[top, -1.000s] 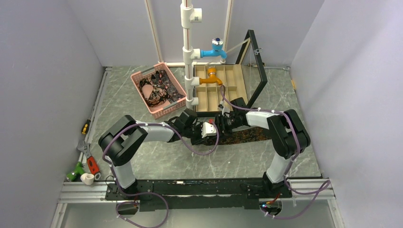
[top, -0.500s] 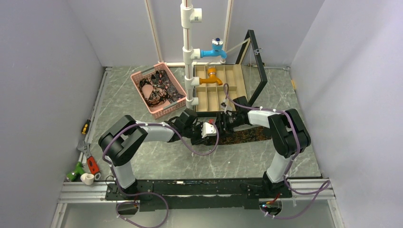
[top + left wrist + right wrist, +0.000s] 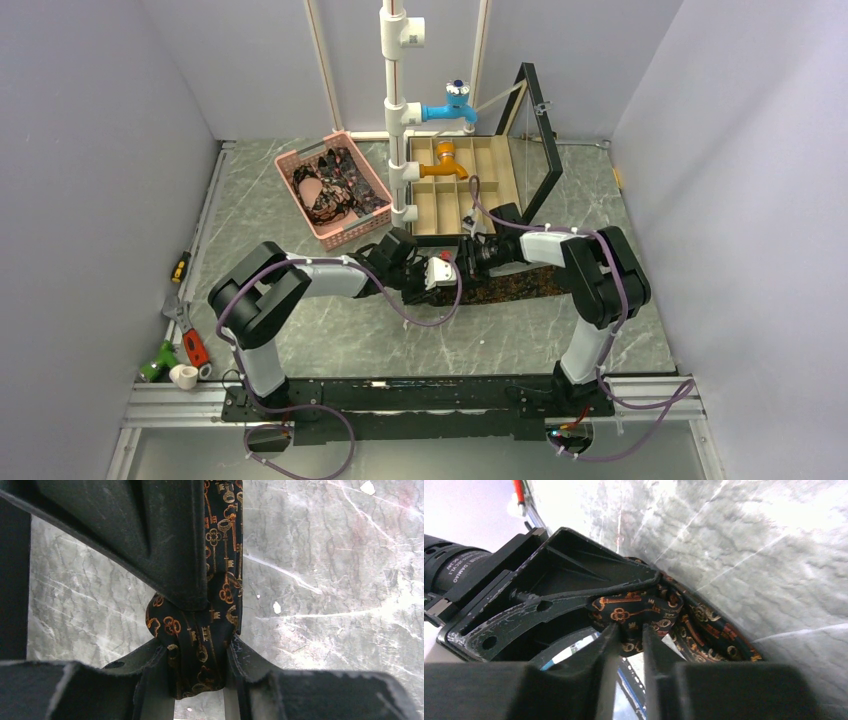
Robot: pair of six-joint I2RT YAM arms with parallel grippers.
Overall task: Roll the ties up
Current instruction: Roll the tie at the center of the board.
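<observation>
A dark tie [image 3: 520, 284] with a small orange key pattern lies on the marble table, stretching right from where both grippers meet. My left gripper [image 3: 448, 276] is shut on a folded, rolled-up end of it; in the left wrist view the fabric [image 3: 220, 580] bulges between the left gripper's [image 3: 200, 672] pads. My right gripper [image 3: 462, 266] faces it and is shut on the same bunch; in the right wrist view the right gripper [image 3: 630, 632] pinches the fold, and the loose tie [image 3: 704, 630] curves away to the right. More ties [image 3: 335, 185] lie in the basket.
A pink mesh basket [image 3: 300, 160] stands at the back left. A wooden compartment box [image 3: 490, 185] with a raised glass lid [image 3: 540, 150] stands just behind the grippers. A white pipe stand [image 3: 395, 120] with blue and orange taps rises between them. Tools [image 3: 185, 350] lie at the left edge.
The left gripper keeps its hold on the tie's end; the right gripper has just closed on it. The right wrist and the gripped bunch have shifted very slightly left and toward the back.
</observation>
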